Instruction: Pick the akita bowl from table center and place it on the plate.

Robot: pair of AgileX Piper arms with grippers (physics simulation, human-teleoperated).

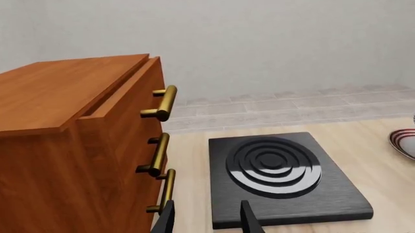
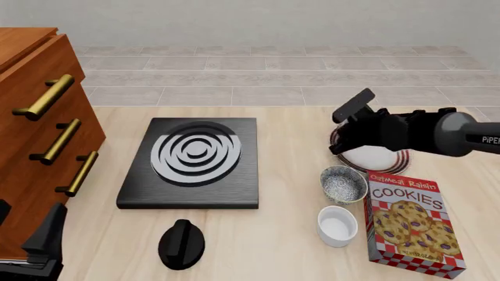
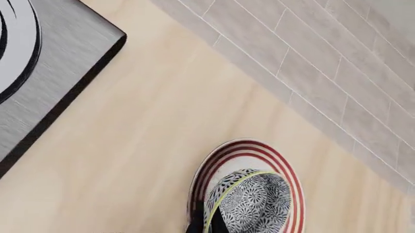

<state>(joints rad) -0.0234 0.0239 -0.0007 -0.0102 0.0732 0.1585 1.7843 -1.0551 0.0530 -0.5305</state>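
The right gripper [image 3: 206, 224] pinches the rim of the akita bowl [image 3: 251, 203], which hangs just below its jaws, directly over the red-striped plate [image 3: 285, 167]. The left gripper [image 1: 206, 221], jaws parted and empty, sits far off beside the wooden drawer cabinet [image 1: 71, 145].

Pale wooden worktop [image 2: 289, 246]; orange-brown drawer cabinet [image 2: 31, 134] with brass handles at its left edge; grey tiled floor [image 2: 258, 76], plain wall beyond.
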